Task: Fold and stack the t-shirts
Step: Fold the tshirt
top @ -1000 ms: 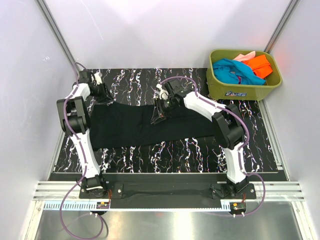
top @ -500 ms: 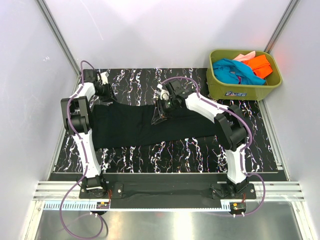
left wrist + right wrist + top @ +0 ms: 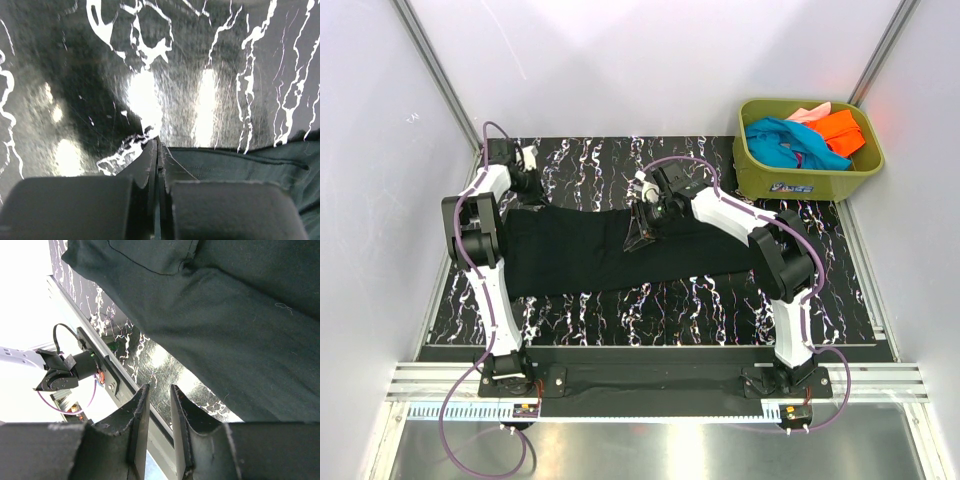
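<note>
Tub point(image 3: 790, 186) held teal tee point(image 3: 778, 141), orange tee point(image 3: 841, 131), pink tee point(image 3: 808, 113). Left gripper point(image 3: 156, 150) clenched at black tee's point(image 3: 575, 250) edge; right gripper point(image 3: 158, 390) slightly parted.

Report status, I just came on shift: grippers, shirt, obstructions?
Left gripper shut on far-left corner of black t-shirt. Right gripper slightly open, empty, over its middle. Other tees sit in green tub, out of the way.

The overhead view is bright, evenly lit from above and sharp, though the black shirt point(image 3: 580, 255) reads as a flat dark mass with little detail. In the left wrist view the glossy worktop point(image 3: 240, 75) throws white glare patches and looks smeared, and the near fingers point(image 3: 75, 210) are soft. The right wrist view is crisp on the cloth, with its left side blown out white
</note>
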You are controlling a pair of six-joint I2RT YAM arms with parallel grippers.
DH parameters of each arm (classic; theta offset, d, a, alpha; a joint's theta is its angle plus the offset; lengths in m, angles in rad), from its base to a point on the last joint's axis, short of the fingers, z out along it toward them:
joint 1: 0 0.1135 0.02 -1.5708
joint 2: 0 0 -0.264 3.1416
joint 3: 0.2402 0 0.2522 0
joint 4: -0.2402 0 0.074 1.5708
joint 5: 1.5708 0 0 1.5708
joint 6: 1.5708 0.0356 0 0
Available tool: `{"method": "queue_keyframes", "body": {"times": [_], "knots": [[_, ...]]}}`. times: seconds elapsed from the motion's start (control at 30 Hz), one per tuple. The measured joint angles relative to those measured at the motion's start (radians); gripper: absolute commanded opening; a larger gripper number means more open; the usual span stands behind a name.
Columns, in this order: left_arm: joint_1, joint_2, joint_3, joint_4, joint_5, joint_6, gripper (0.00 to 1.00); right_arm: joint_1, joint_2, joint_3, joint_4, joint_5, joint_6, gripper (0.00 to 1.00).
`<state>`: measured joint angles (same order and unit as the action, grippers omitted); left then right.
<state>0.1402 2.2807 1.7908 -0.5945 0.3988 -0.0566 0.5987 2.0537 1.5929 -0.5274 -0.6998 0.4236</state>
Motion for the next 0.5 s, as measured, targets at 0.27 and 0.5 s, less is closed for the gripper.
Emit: {"method": "queue_keyframes", "body": {"times": [0.27, 0.5], "knots": [[-0.015, -0.123, -0.114, -0.018, -0.015, -0.023, 0.00, -0.001, -0.027, -0.039, 0.008, -0.001, -0.001, 0.29], [-0.027, -0.314, -0.234, 0.014, -0.007, -0.060, 0.00, -0.002, -0.051, -0.109, 0.033, -0.010, 0.001, 0.28]]}}
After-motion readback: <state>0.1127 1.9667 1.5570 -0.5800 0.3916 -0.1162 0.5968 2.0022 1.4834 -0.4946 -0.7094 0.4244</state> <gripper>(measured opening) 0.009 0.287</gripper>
